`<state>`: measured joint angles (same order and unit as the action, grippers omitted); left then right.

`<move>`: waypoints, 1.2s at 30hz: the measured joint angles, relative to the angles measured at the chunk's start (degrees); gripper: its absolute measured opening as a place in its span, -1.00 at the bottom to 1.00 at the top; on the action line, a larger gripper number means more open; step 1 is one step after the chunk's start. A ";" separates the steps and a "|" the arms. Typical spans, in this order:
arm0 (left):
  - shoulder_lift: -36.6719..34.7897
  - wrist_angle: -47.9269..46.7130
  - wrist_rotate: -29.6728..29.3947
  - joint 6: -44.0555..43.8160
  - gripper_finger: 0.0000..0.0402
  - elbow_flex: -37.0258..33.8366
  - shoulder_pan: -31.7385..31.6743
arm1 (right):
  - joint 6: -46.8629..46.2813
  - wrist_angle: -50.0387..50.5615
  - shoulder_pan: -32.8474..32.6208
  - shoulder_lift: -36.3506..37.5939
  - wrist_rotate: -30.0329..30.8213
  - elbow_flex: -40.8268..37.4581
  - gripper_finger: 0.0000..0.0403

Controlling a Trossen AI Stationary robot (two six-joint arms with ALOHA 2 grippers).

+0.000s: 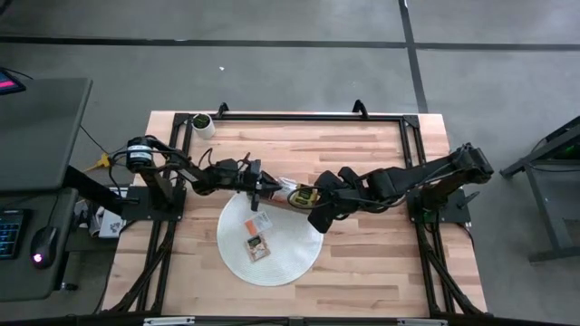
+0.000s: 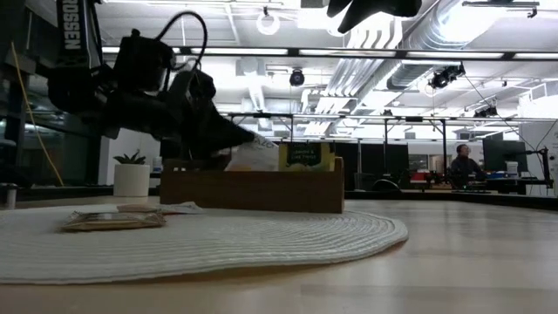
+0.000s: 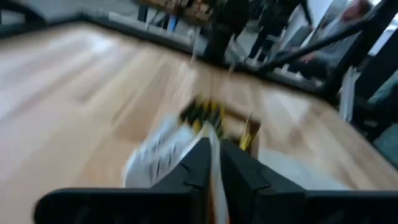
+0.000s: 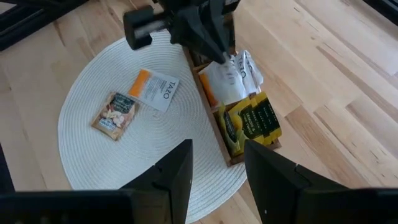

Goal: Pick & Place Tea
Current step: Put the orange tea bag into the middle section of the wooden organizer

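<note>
Standing by the table here. The tea comes as small flat paper packets. Two lie loose on the round white mat [image 4: 81,155]: an orange-and-white packet [image 4: 155,89] printed TAZO, and just beside it a brownish packet [image 4: 115,114] with a picture on its front. The rest sit upright in the wooden tray [image 4: 219,134] at the mat's far edge. I count roughly three or four yellow-green packets [image 4: 254,119] bunched at one end, plus a bit of orange in the middle; the exact number is hard to tell.

The left gripper [image 4: 214,53] is right over the tray, its two fingers pinched together on a white packet [image 4: 235,74] with black print, which is half out of the tray and tilted. In the left wrist view the fingers [image 3: 199,165] sit tight on its thin edge.

The right gripper [image 4: 217,168] hangs higher, above the far rim of the mat, fingers apart with nothing between them.

A small white cup with a plant [image 1: 203,124] stands at the table's far left corner. One person [image 2: 463,163] is way back in the room.
</note>
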<state>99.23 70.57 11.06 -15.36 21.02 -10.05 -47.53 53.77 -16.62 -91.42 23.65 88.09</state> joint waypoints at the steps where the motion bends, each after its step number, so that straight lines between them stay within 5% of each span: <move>1: -0.65 0.45 0.16 0.13 -0.80 0.01 -0.14 | 0.00 0.00 0.00 0.00 0.00 0.00 -0.30; 8: -2.45 0.48 0.88 0.20 -0.38 0.01 -0.35 | 0.07 -0.01 0.00 0.00 -0.01 0.00 -0.30; 12: -5.75 2.19 5.45 0.09 -0.31 0.04 -1.84 | 0.11 -0.06 0.00 0.00 -0.01 0.00 -0.30; 17: -14.25 -2.86 9.76 0.57 -0.53 0.06 -2.04 | 0.11 -2.25 0.00 0.00 -0.17 0.00 -0.30; 21: -21.42 -15.25 11.30 4.90 -0.92 0.06 1.85 | 0.63 -8.17 0.00 -0.95 -0.20 0.00 -0.30; 25: -26.73 -30.68 10.92 8.18 -0.97 0.04 7.77 | 1.13 -16.68 0.02 -4.32 -3.25 0.00 -0.30; 31: -29.34 -50.80 2.80 7.47 -1.00 0.01 18.04 | 0.77 -29.85 0.52 -12.12 -8.62 0.00 -0.30; 36: -29.32 -56.89 -4.34 3.24 -1.00 -0.01 23.93 | -7.83 -32.57 1.45 -17.16 -8.48 -0.02 -0.30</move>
<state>69.91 13.68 6.71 -12.12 21.02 13.88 -55.36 21.19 -15.17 -108.58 15.17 88.07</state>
